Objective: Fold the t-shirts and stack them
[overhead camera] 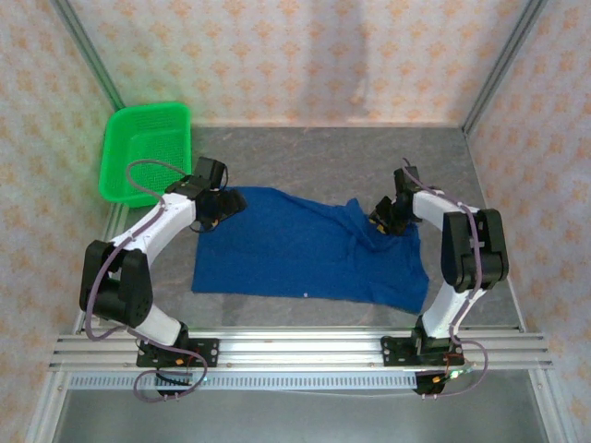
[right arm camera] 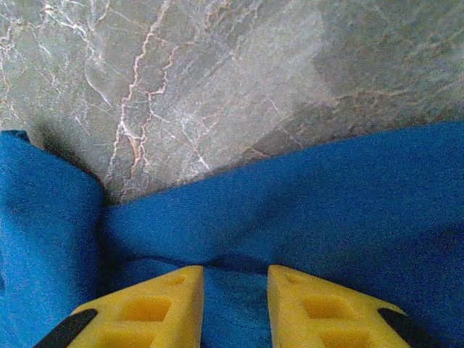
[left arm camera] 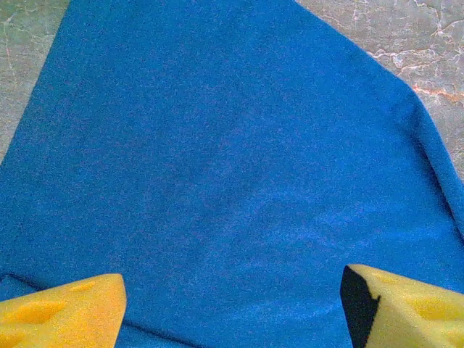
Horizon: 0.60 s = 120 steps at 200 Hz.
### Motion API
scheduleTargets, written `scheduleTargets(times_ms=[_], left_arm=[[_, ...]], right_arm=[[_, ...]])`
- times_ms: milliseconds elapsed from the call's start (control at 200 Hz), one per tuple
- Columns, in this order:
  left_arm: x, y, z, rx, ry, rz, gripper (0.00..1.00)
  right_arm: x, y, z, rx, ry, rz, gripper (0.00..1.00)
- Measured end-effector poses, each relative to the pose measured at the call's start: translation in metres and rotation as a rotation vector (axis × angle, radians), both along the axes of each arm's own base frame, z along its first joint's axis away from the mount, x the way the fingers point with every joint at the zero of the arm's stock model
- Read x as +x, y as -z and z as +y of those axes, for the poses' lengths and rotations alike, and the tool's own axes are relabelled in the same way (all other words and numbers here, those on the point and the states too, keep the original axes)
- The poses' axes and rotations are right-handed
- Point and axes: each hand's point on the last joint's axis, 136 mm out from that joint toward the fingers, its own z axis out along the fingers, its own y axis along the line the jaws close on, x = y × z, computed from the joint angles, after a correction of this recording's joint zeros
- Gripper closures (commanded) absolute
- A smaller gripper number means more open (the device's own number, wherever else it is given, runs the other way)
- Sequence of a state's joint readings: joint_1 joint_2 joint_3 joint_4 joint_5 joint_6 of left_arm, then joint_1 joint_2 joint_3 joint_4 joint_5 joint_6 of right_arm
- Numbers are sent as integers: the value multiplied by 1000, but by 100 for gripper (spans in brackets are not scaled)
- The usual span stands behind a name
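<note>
In the top view my left claw (overhead camera: 220, 201) sits at the upper left corner of the royal-blue t-shirt (overhead camera: 295, 254), just below the green basket (overhead camera: 152, 109). Its wrist view shows the claw (left arm camera: 232, 290) gaping wide with nothing in it, and the cloth spreading away toward the top of the frame. The shirt lies flat on the grey counter (overhead camera: 323, 148), in the middle of the picture, its long axis running left to right between my two claws. At the upper right corner the cloth is rumpled, and there my right claw (overhead camera: 381, 220) is down on it. Seen from that wrist, the claw (right arm camera: 235, 275) stands narrow with a ridge of blue cloth between the pads; whether it bites, I cannot tell. Bare counter lies beyond. The fold, I judge, hangs on this: the shirt lies inward from both claws — each is at its own far corner.
</note>
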<state>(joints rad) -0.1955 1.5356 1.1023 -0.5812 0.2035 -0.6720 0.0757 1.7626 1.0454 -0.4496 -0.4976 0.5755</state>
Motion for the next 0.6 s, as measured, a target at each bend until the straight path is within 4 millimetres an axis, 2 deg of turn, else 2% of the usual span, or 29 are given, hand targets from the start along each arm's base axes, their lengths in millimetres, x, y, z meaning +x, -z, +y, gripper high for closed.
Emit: scheduleTargets(times_ms=[125,295,425,600], left_arm=[[-2,-1,1,1,-3,-3,21],[-6,2,2,3,-3,5,21],[-6,3,3,3,-5,8,21],[-6,2,6,4,-13,5,21]], right_arm=[[-2,1,0,0,-2,7,77],[-3,7,2,8,-9,25,90],[0,4,4,18,-23,18,100],[13,-10,5,16,-42,-19,100]])
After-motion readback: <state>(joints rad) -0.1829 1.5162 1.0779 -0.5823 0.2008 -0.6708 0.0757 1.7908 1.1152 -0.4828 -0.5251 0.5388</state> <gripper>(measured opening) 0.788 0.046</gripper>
